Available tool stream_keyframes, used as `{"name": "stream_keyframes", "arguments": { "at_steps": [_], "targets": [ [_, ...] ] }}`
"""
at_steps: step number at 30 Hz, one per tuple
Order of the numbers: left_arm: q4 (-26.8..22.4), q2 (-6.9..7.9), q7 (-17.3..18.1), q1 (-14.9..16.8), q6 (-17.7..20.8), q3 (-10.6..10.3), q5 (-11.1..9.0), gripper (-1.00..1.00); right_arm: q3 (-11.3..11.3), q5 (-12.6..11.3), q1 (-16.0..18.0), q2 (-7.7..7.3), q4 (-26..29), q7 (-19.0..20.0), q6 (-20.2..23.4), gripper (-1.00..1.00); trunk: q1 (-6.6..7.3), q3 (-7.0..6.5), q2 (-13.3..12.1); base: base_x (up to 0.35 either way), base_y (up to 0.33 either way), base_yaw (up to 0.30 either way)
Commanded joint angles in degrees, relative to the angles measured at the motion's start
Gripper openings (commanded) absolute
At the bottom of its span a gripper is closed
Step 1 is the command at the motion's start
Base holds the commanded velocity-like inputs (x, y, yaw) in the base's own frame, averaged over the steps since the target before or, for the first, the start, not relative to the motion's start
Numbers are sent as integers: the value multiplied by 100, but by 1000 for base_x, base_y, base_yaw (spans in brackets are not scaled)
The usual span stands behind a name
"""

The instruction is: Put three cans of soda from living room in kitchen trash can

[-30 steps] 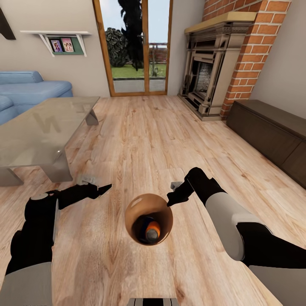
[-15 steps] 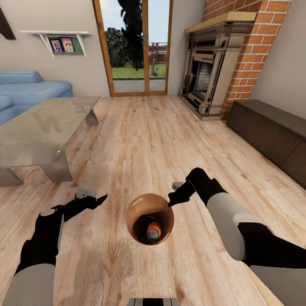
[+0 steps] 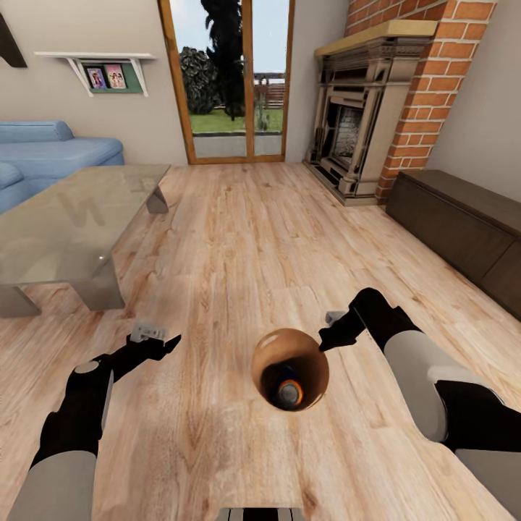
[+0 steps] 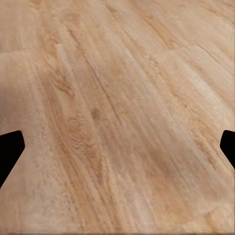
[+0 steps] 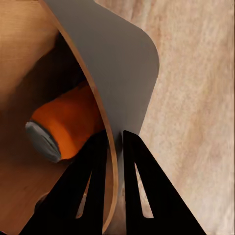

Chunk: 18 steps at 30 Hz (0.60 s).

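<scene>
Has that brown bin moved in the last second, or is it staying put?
Yes. The trash can, pinched at its rim by the right gripper, has shifted toward the robot's right, away from the glass table, which has not moved.

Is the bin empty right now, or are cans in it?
Not empty: an orange can lies inside the bin, pinched at the rim by the right gripper.

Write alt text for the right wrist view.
The right end effector pinches the wall of the trash can, one finger inside and one outside. An orange soda can lies inside; wood floor lies beyond.
</scene>
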State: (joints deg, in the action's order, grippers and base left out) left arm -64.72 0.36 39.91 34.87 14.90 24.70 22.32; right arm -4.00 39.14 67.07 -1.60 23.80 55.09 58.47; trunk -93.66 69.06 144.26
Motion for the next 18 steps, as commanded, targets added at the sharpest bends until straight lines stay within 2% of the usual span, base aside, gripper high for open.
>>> {"name": "stream_keyframes", "arguments": {
  "at_steps": [1, 2, 3, 9, 13, 18],
  "targets": [
    [2, 2, -5, -45, -6, 0, -1, 100, -62, -281, -33, -63, -1, 38, 73, -100, 1, 0, 0, 0, 181, 0],
    [-13, 1, -10, -190, -11, 0, -10, 100, -225, -283, -195, -156, 1, 14, -282, -100, 1, 0, 0, 39, 184, 0],
    [-15, 0, -9, -224, -12, 0, -12, 100, -290, -284, -273, -175, 2, -16, -393, -100, 1, 0, 0, 72, 183, 0],
    [-8, -4, -6, -309, -11, -1, -24, 100, -421, -290, -573, -231, 1, -107, -838, -100, 1, 0, 0, 78, 238, 0],
    [-4, -7, -5, -377, -7, 1, -32, 100, -612, -290, -709, -245, 36, -123, -979, -100, 1, 0, 0, 16, 279, 0],
    [-1, 5, -5, -439, -10, 1, -40, 100, -649, -290, -773, -190, 52, -237, -1007, -100, 1, 0, 0, 3, 285, 0]
  ]
}}
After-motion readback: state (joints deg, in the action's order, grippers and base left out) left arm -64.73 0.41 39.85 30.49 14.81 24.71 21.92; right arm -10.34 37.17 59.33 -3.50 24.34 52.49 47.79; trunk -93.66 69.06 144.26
